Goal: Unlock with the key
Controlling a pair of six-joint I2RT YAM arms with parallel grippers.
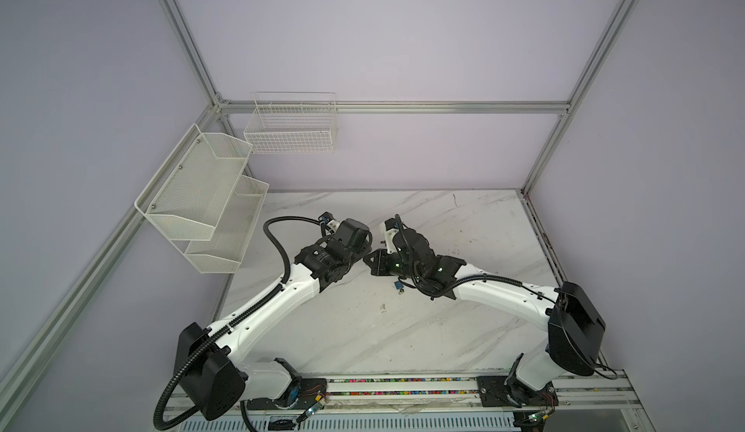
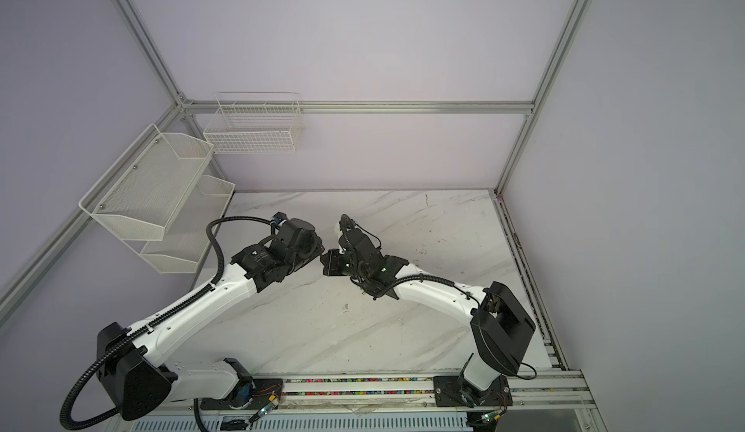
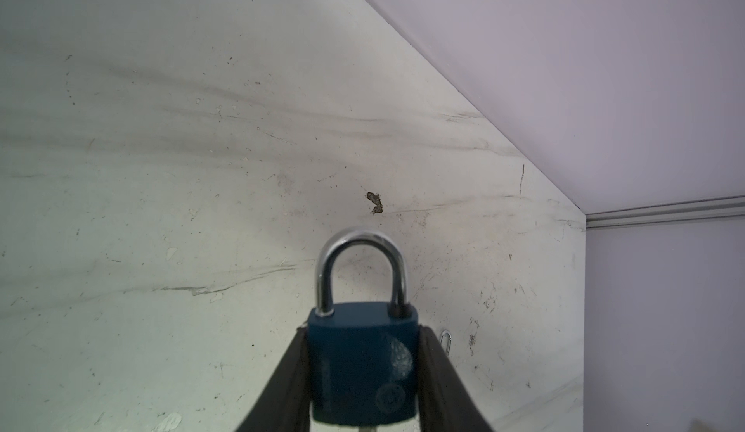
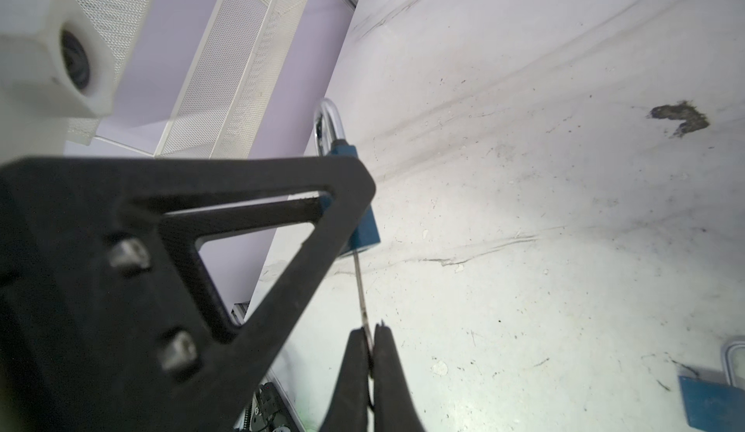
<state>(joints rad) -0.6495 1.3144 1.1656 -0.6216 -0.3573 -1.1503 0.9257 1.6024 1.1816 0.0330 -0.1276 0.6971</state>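
The padlock is clamped across its body sides in the left gripper, jaws part closed on it, held up off the table. Its shackle points straight out past the fingertips. Both legs look seated, so I'd call it locked. Opposite it, the right gripper is pinched tight on the key, holding just the very end of it at the tips. The key runs straight ahead of those tips and its far end meets the padlock's underside, the face opposite the shackle. Can't tell how deep it sits in the keyway. What matters: the key's long axis roughly lines up with the padlock's long axis, with the lock dead ahead of the right gripper. My read is that insertion is only just starting. Next would be a push straight in, then a roll of the right wrist about that axis while the left holds firm. Risk: the pinch has little metal to bite on, so it could slip, or bend the key if the axes are off. A second padlock lies on the table off to the side of the right gripper, not involved.
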